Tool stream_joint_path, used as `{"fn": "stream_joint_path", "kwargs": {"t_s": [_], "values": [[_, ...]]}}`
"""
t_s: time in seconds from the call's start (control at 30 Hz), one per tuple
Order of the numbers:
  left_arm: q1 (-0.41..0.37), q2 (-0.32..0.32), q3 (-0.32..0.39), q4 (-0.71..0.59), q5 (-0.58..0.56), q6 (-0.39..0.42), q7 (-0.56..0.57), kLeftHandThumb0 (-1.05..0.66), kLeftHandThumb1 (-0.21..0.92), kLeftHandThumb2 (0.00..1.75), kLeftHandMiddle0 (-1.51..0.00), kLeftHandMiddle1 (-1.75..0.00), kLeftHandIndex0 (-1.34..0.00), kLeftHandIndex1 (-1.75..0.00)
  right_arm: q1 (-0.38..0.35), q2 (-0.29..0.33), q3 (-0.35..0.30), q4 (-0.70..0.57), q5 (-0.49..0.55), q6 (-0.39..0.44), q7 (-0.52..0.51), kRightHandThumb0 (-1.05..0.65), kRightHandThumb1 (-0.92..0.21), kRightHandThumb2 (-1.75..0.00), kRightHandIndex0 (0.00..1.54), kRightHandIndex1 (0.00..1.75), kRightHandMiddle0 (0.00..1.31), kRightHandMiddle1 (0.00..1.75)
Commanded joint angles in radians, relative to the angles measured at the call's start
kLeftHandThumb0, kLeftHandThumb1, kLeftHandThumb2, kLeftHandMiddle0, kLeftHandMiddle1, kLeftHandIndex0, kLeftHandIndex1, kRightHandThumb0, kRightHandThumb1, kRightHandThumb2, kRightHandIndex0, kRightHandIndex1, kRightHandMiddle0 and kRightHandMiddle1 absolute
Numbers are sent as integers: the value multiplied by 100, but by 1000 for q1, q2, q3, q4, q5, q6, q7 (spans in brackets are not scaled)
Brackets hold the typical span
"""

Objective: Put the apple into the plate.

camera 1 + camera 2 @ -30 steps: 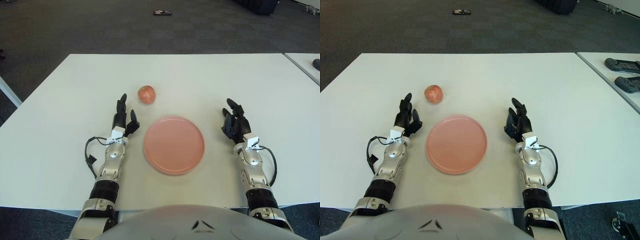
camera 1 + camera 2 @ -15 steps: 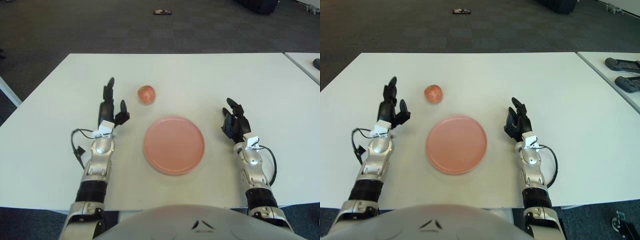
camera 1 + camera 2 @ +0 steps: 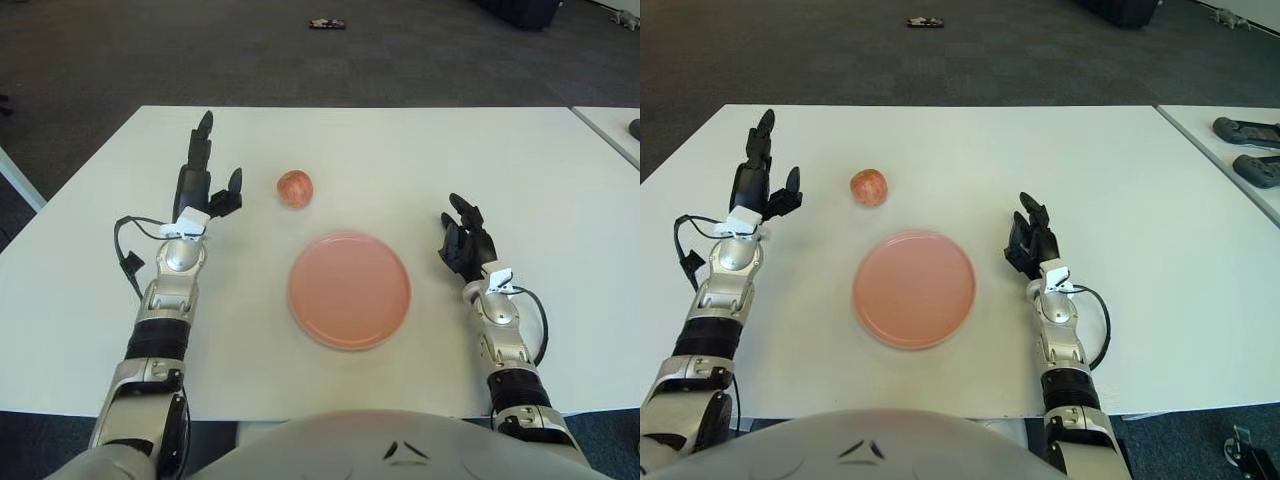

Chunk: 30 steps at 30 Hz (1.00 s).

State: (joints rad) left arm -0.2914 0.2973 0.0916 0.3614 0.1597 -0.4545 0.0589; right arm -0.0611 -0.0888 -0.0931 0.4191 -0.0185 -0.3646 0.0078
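Both hands (left (image 3: 197,190), right (image 3: 463,242)) empty; apple (image 3: 294,188), plate (image 3: 349,290) unobscured.

Silver forearms, seemingly black-fingered hands

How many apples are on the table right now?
1. The apple sits on the white table, just beyond the empty pink plate and to the right of the open left hand. Nothing on the table could hide another.

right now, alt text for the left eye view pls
An apple sits on a white table beyond an empty pink plate. The left hand, open, is left of the apple; the right hand shows right of the plate.
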Motion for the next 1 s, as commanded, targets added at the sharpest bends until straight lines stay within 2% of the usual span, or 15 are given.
{"fn": "stream_joint_path", "kwargs": {"t_s": [0.0, 0.23, 0.53, 0.77, 0.87, 0.97], "values": [[-74, 32, -8, 39, -26, -23, -56, -104, 92, 74, 0, 0, 0, -1, 20, 7, 9, 39, -5, 51, -5, -71, -92, -92, 16, 0, 0, 36], [-143, 38, -27, 36, -33, -21, -111, -105, 92, 69, 0, 0, 0, 0, 16, 8, 12, 39, -1, 55, -7, -70, -92, -92, 17, 0, 0, 37], [-266, 79, -71, 149, -1, -23, -186, -105, 92, 22, 0, 0, 0, 0, 5, 11, 14, 44, -5, 65, -16, -70, -92, -92, 16, 0, 0, 38], [-393, 120, -122, 281, -20, 14, -357, -105, 85, 6, 0, 0, -1, -1, 0, 12, 22, 42, -19, 70, -34, -72, -92, -88, 15, 0, 0, 35], [-488, 137, -158, 372, -10, -12, -454, -105, 83, 5, 0, 0, -3, -2, 0, 11, 26, 37, -32, 76, -49, -73, -92, -85, 15, 0, 0, 35], [-544, 151, -192, 440, 22, -66, -500, -105, 81, 3, 0, 0, -5, -3, 3, 13, 30, 31, -39, 81, -62, -73, -92, -83, 16, 1, 0, 37]]}}
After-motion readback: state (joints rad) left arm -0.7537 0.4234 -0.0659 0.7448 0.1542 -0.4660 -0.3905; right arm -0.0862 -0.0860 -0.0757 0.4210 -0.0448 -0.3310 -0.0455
